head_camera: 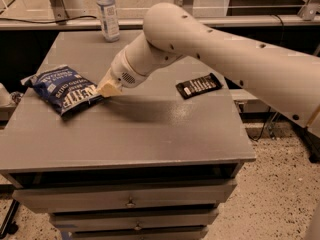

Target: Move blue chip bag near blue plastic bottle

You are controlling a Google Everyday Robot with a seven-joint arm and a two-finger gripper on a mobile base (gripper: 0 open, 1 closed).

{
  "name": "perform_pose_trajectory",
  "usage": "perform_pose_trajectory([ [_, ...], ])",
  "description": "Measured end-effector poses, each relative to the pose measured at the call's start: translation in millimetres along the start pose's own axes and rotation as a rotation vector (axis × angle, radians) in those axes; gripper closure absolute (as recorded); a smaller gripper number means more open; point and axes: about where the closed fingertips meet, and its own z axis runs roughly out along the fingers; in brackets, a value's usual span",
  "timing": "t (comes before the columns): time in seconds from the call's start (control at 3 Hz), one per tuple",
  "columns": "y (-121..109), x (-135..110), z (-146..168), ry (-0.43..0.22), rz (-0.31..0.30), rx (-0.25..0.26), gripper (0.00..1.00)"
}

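The robot's claw (106, 90) is seen closed on the right-hand edge of the blue chip bag (61, 88), low over the left half of a grey counter (150, 134). The bag is shown lying on the counter's left side, near the left edge, with its white lettering turned upward and its crinkled top end pointed toward the far left. The blue plastic bottle (108, 15) is seen standing upright at the far edge of the counter, its white cap on, well apart from the bag and behind the claw. The cream-coloured arm (215, 49) is stretched in from the right, crossing above the counter's right half and bending down to the claw. A flat black packet (198, 85) is seen lying on the right side of the counter, partly beneath the arm and apart from both bag and bottle. Closed drawers (130, 202) with small knobs are visible beneath the counter top, and a speckled floor (280, 184) is seen to the right.
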Motion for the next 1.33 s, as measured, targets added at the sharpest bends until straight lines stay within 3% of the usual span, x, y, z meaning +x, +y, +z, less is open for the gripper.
perform_pose_trajectory([
  [0.33, -14, 9, -24, 0.038, -0.008, 0.036, 1.00],
  [0.67, -37, 12, -52, 0.066, -0.033, 0.078, 1.00],
  [1.0, -78, 8, -97, 0.101, -0.090, 0.162, 1.00],
  [1.33, -97, 10, -122, 0.130, -0.120, 0.176, 0.84],
])
